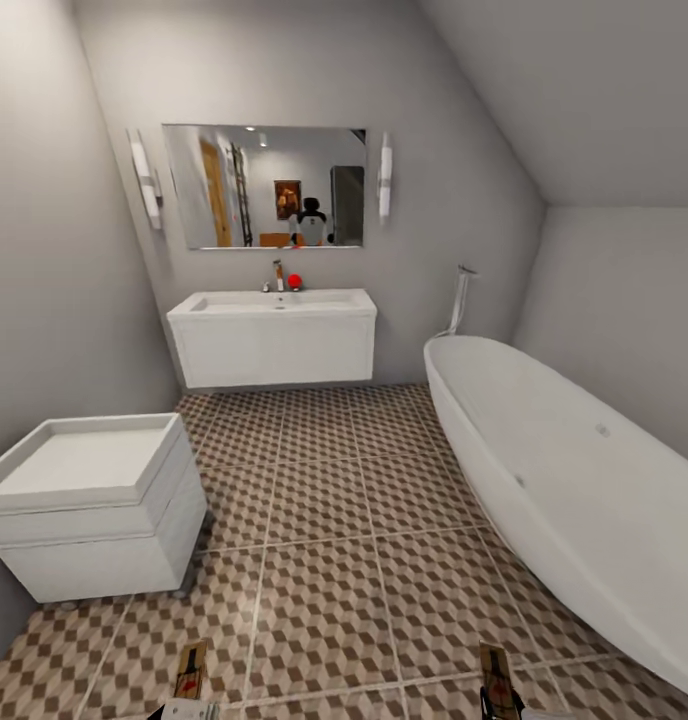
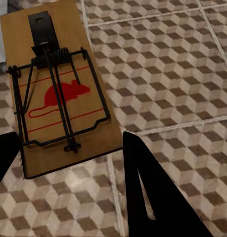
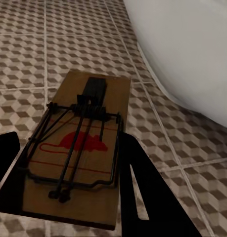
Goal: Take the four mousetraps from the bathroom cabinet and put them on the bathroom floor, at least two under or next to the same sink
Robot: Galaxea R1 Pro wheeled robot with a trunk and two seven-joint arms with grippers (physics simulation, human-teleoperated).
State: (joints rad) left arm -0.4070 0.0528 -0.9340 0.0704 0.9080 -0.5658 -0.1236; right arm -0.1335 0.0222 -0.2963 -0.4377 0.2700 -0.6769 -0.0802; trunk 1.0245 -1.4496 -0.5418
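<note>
Each claw is closed on a mousetrap above the floor (image 1: 324, 560): the left gripper (image 2: 68, 158) holds the left trap (image 2: 59, 94), the right gripper (image 3: 68, 182) the right trap (image 3: 78, 148). The sink (image 1: 274, 302) stands far ahead, the bathtub (image 1: 584, 500) right.

You have no readable words, brand names or numbers anywhere in these views. The only printed mark you get is a red mouse silhouette with thin red lines around it, and it appears on 2 boards: the mousetrap (image 2: 64, 94) seen from your left wrist camera and the other mousetrap (image 3: 76, 148) seen from your right wrist camera. In your head view both traps sit at the lower edge, too small for you to make out any print.
</note>
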